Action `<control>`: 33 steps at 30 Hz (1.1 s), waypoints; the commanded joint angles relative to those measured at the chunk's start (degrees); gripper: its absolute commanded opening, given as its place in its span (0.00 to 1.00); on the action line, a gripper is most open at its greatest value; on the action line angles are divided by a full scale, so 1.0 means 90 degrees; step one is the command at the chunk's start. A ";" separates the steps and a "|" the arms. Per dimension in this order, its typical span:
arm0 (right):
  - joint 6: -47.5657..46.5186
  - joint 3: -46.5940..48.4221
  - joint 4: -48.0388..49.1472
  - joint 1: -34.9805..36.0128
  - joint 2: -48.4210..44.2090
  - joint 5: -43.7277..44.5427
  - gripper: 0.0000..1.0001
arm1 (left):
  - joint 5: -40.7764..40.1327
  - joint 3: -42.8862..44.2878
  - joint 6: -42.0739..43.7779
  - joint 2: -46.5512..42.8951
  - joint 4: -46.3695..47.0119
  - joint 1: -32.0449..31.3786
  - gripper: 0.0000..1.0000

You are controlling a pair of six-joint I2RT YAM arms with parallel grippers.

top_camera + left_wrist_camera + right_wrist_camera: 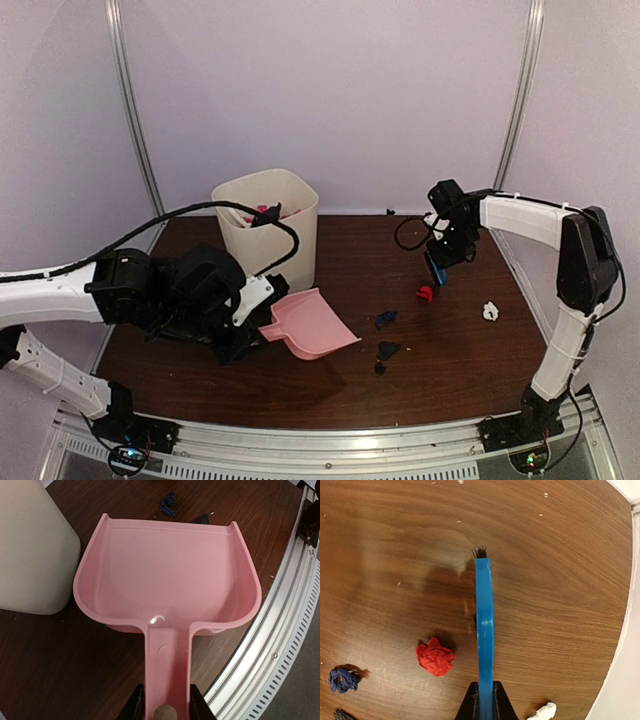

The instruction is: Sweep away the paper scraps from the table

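Left gripper (166,706): jaws closed tight on the handle of the pink dustpan (167,575), one finger on each side. In the top view the pan mouth faces 3 o'clock. The pan is empty, and whether its lip touches the table (400,395) cannot be told. The cream bin (250,245) stands just beside the pan at 11 o'clock, with a pink scrap (268,211) showing over its rim.

Right gripper (485,702): jaws clamped on the blue brush (484,620), seen edge-on with the black bristles at the far end. Its shadow falls off to the left, so the tip looks clear of the wood.

The paper scraps lie loose on the table right of centre:
- red scrap (435,656) – near the brush, at 9 o'clock in the right wrist view, not touching
- dark blue scrap (385,320) – 3 o'clock from the pan, apart from it
- black scrap (388,349) – just below the blue one, with a smaller black bit (380,367) at its 6 o'clock
- white scrap (490,311) – farthest right, 3 o'clock from the red one
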 commanded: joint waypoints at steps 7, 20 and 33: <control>-0.1092 -0.0446 -0.0028 0.1243 0.0127 -0.0400 0.00 | -0.0223 -0.0161 0.0109 -0.0106 0.0246 -0.0026 0.00; -0.0968 -0.1190 -0.0582 0.2260 -0.0438 -0.1567 0.00 | -0.0369 -0.0274 0.0226 -0.0070 0.0368 -0.0031 0.00; -0.0458 -0.1470 -0.0869 0.2590 -0.1542 -0.1946 0.00 | -0.0346 -0.0275 0.0241 -0.0110 0.0387 -0.0031 0.00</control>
